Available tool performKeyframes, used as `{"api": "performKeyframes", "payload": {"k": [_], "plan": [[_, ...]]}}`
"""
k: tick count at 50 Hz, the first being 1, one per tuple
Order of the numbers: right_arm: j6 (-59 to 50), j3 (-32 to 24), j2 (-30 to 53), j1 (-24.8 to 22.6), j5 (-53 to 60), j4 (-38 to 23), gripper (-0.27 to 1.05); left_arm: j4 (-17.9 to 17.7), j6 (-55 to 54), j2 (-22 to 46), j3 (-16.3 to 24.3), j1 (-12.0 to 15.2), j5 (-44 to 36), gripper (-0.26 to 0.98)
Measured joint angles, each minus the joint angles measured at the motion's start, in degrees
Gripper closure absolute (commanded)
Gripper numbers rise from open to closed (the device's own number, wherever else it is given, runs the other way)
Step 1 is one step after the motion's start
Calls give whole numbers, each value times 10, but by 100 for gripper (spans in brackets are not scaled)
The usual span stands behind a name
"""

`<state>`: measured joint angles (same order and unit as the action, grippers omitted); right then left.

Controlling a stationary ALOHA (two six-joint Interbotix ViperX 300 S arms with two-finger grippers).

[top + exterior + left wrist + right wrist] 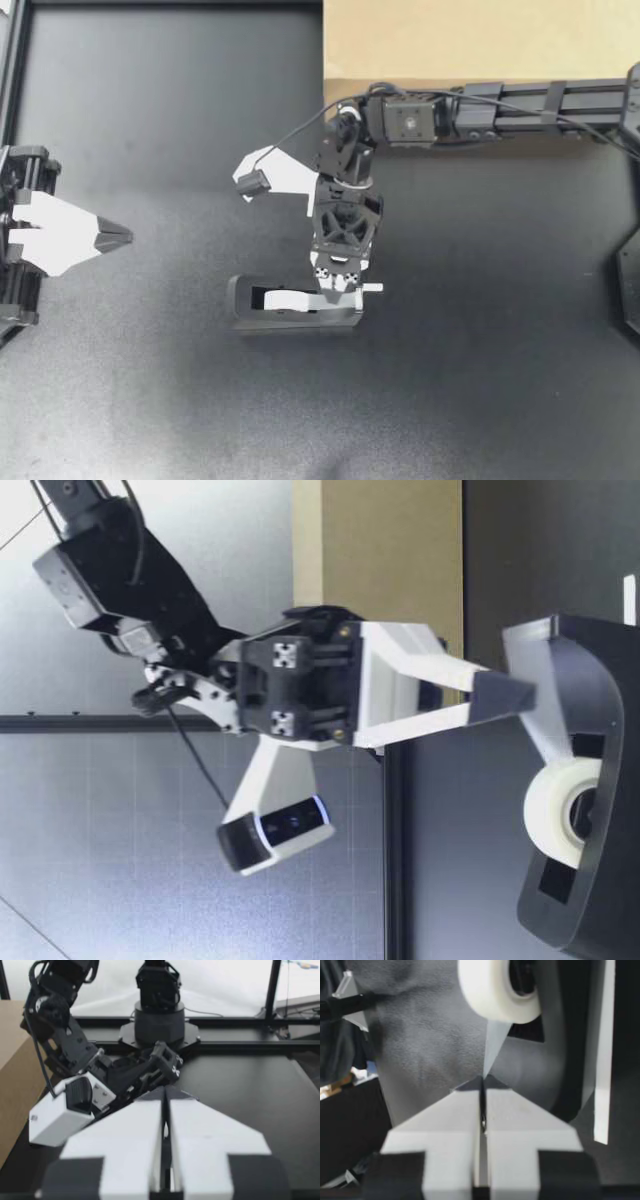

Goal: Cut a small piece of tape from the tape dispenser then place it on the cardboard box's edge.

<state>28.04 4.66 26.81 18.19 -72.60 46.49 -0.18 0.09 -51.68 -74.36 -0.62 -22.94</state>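
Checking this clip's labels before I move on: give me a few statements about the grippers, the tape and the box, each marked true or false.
1. The right gripper pinches the tape strip coming off the roll. True.
2. The left gripper steadies the tape dispenser. False: it is off to the side, well apart from the dispenser, shut on nothing.
3. The tape strip is cut free. False: it runs unbroken from the roll to the right gripper.
4. The tape dispenser stands on the dark table, apart from the cardboard box. True.
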Motion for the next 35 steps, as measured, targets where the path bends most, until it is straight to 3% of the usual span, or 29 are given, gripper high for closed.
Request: {"api": "performKeyframes", "payload": {"k": [12, 35], "plan": [[-3, 8, -18, 0, -10, 0, 89, 0, 0, 0, 0, 0, 0, 84], [-2, 113, -89, 17, 12, 0, 89, 0, 3, 0, 0, 0, 0, 84]]}}
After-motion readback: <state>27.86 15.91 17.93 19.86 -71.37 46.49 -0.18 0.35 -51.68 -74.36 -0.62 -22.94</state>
